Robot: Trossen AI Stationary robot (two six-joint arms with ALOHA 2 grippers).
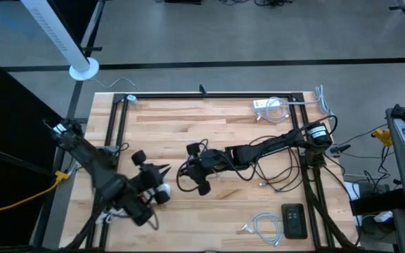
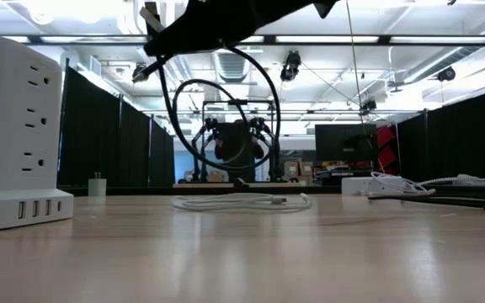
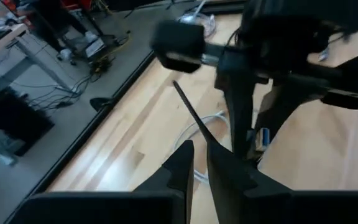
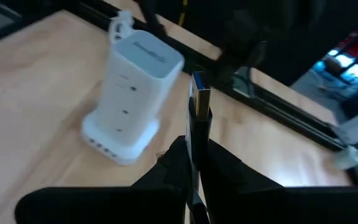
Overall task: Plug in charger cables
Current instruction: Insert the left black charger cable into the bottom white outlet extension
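Here, nearest to farthest across the desk:
Desk: pale wooden planks [image 1: 188, 218] inside a dark frame, filling the lower middle of the high view.
Nearest edge: a loosely coiled white cable [image 1: 260, 226] and a black oblong device [image 1: 294, 220] lie side by side at the lower right of the high view.
Left hand: the left hand [image 1: 166, 169] sits at the lower left of the high view, its two fingers [image 3: 180, 165] drawn close together with nothing seen between them; whether the tips touch cannot be told.
Power tower: a white upright power tower [image 4: 131, 93] with outlets on its side and small ports along its base stands on the desk; it fills the far left of the low view [image 2: 11, 135].
Right hand: the right hand [image 1: 194, 166] is at the centre of the high view, raised off the desk, clenched on the plug end of the long black cable [image 4: 199, 118]; the metal tip with a blue insert points toward the tower, apart from it.
Black cable: it loops [image 2: 226, 118] below the hand and trails [image 1: 276, 179] toward the right of the desk.
Far edge: a white power strip [image 1: 271, 106] with a white cable bundled on it lies at the upper right of the desk.
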